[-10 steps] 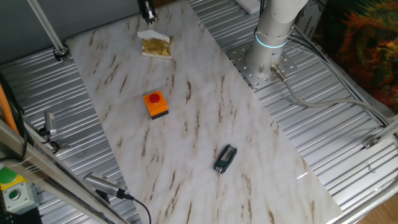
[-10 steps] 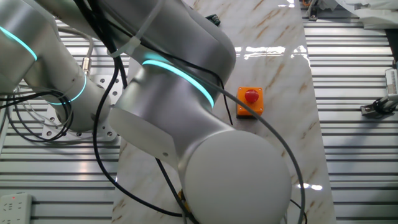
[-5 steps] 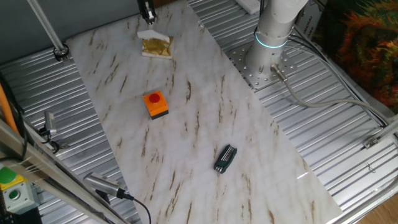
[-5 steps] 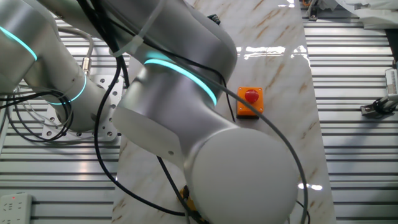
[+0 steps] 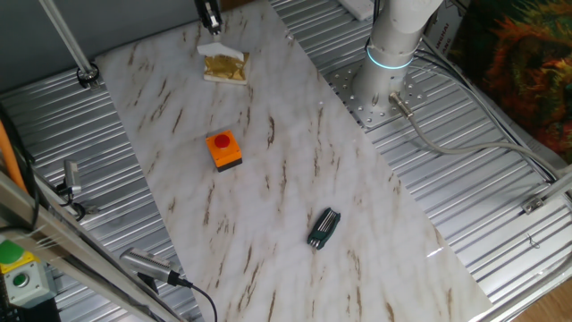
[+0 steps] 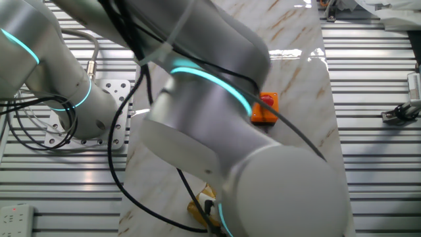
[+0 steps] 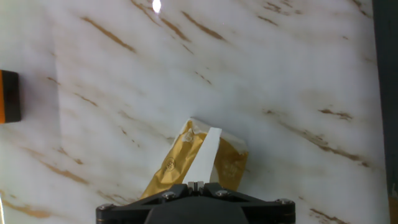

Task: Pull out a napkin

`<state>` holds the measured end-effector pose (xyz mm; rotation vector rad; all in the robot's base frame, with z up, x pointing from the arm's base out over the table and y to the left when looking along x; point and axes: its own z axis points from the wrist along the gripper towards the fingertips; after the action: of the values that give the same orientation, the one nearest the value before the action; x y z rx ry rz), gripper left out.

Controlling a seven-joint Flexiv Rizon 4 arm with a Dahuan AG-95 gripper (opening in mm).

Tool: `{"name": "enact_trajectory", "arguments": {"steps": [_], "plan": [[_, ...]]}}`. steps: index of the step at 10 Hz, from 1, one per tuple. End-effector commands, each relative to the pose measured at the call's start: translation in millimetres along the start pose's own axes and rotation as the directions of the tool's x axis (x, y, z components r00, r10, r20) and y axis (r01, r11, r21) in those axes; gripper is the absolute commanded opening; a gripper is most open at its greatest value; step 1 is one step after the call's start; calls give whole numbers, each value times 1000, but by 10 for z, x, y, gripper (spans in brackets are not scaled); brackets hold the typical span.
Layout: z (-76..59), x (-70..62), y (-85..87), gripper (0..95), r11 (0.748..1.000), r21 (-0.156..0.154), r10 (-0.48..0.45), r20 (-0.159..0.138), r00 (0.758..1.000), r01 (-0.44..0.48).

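My gripper (image 7: 197, 184) is above the napkin (image 7: 207, 155), a thin white strip that rises from the tan-gold pack (image 7: 177, 165) up towards the fingertips. In one fixed view the gripper (image 5: 212, 25) hangs at the far end of the marble board just above the pack (image 5: 224, 68), with the napkin's white tip (image 5: 213, 48) between them. In the other fixed view the arm hides most of the gripper and some of the napkin; a yellow part of the pack (image 6: 200, 199) shows.
An orange box with a red button (image 5: 223, 149) sits mid-board; it also shows in the other fixed view (image 6: 265, 108) and at the hand view's left edge (image 7: 9, 96). A black tool (image 5: 323, 227) lies nearer the front. The robot base (image 5: 391, 54) stands at the right.
The arm has shifted in the other fixed view, and a corner of the pack now shows. The gripper has shifted slightly, and the napkin has not moved.
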<state>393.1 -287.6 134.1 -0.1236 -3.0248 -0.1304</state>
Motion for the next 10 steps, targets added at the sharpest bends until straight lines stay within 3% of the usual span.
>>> {"name": "enact_trajectory", "arguments": {"steps": [1,7,10], "plan": [[-9,16,4,0,1000,2,5,-9,1000,-5],[9,6,-2,0,1000,-6,4,-13,1000,-4],[134,-55,-44,0,1000,-14,3,-9,1000,-3]]}}
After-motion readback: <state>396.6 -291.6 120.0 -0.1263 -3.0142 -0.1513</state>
